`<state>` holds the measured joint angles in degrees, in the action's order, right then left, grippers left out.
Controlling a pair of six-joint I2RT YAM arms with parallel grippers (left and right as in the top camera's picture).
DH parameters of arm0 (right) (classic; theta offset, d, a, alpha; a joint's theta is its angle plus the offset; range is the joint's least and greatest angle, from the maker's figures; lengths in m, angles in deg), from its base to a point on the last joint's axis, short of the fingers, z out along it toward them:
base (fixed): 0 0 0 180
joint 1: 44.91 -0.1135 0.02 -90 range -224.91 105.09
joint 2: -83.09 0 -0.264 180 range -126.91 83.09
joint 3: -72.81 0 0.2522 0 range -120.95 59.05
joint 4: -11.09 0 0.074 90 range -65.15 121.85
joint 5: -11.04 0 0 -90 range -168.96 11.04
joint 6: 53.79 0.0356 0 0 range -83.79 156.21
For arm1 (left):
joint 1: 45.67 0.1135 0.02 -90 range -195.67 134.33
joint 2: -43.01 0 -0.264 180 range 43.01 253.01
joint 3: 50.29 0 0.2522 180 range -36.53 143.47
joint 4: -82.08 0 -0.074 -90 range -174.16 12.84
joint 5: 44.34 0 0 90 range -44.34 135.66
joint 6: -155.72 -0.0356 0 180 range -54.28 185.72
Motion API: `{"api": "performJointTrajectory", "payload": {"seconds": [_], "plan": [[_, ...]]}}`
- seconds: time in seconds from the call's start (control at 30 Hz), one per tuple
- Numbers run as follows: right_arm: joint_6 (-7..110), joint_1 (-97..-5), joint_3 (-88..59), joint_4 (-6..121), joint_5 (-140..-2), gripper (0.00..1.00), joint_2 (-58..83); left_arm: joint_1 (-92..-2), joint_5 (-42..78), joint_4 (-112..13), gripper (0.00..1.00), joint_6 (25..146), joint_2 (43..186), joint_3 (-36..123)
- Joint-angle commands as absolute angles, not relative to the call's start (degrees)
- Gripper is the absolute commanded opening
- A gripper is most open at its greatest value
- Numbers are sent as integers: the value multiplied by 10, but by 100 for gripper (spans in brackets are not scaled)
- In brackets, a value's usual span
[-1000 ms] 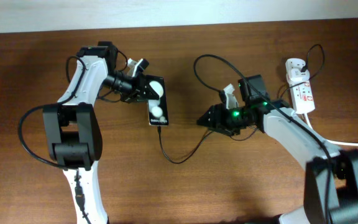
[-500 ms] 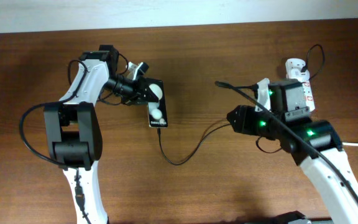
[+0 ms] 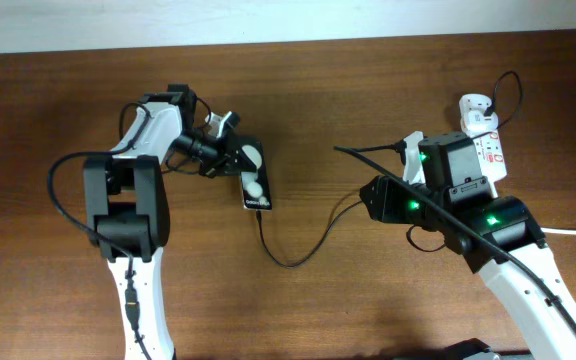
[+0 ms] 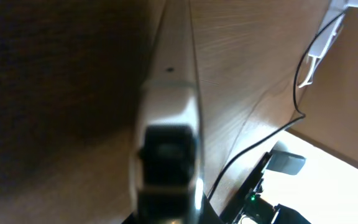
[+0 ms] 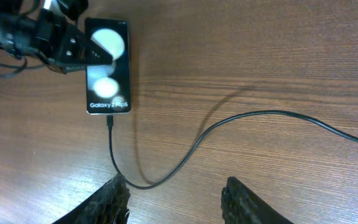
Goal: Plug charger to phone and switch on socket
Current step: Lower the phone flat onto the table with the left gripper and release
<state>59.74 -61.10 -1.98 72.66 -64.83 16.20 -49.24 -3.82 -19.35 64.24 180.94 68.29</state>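
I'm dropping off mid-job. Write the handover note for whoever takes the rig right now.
Left claw: at the left side of the phone, touching it; grip unclear.
Right claw: open, empty, above the table near the charger loop.
Socket: far right, partly hidden behind the right arm.
Done: the charger tip sits in the phone's bottom edge and looks plugged in.
Left: switch on the socket; its switch state cannot be read here.
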Motion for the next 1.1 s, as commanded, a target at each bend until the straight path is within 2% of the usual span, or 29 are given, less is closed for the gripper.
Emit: {"api": "performJointTrajectory", "payload": {"seconds": [0.0,0.07,0.1,0.23,0.3,0.53,0.57,1.07], "plan": [[591,-615,-30,727,-659,51,168,-493,-57,-195,0,662,1828,684],[591,-614,-30,727,-660,52,168,-493,-55,-195,1,662,1828,684],[591,-614,-30,727,-659,52,168,-493,-51,-195,6,662,1828,684],[591,-614,-30,727,-659,52,168,-494,-40,-196,13,662,1828,684],[591,-614,-30,727,-660,52,168,-493,-39,-197,22,662,1828,684],[591,-614,-30,727,-662,53,168,-493,-3,-197,40,662,1828,684],[591,-614,-30,727,-662,56,168,-493,-1,-197,41,662,1828,684],[591,-614,-30,727,-662,58,162,-493,277,-197,51,696,1828,684]]}}
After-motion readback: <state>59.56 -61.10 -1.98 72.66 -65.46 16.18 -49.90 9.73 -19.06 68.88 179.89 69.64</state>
